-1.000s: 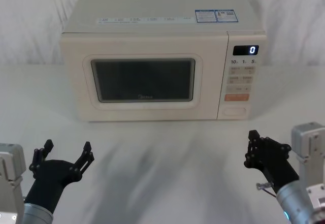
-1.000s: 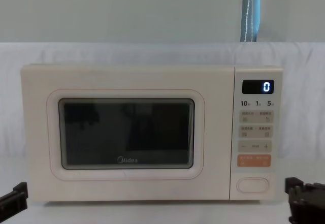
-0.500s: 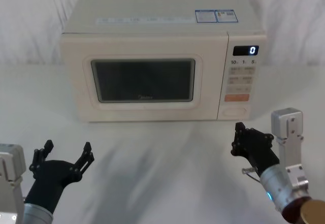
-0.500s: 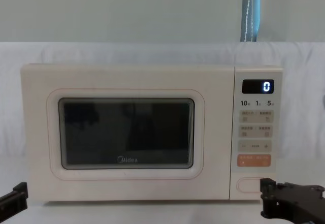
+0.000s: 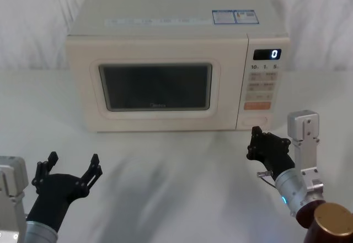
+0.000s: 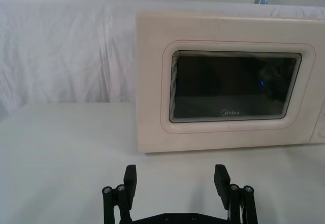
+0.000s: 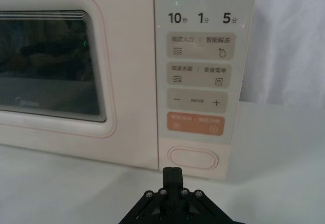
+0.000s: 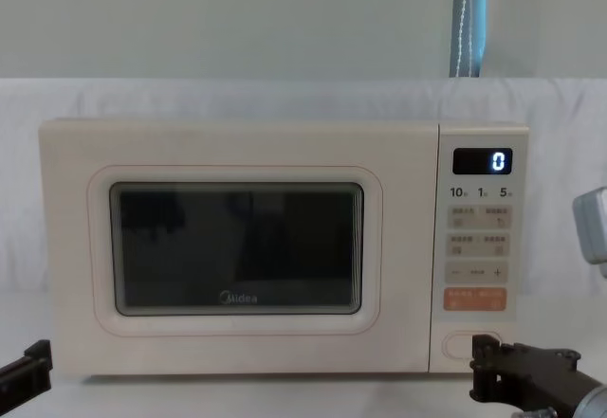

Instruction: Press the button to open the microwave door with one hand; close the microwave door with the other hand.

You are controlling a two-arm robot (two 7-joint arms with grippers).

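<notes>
nearest the robot, the left gripper sits parked low on the table well short of the microwave, its fingers spread wide with nothing between them. farther forward, the right gripper is extended just in front of the panel's lower corner, its fingertips pressed together into one blunt point, lined up slightly left of the button and a little below it, not touching as far as i can tell. the button is at the foot of the control panel, under the orange button. the microwave door lies shut, flush with the front, to the left of the panel

judged from this, the first step is in hand: the approach to press. the next move calls for a small lift and a straight push forward so the closed tip lands on the pill-shaped button and not on the orange one above it; the left arm will then have to shut the door once it has sprung open

count: one microwave, one door, one open button, one orange button, two grippers
</notes>
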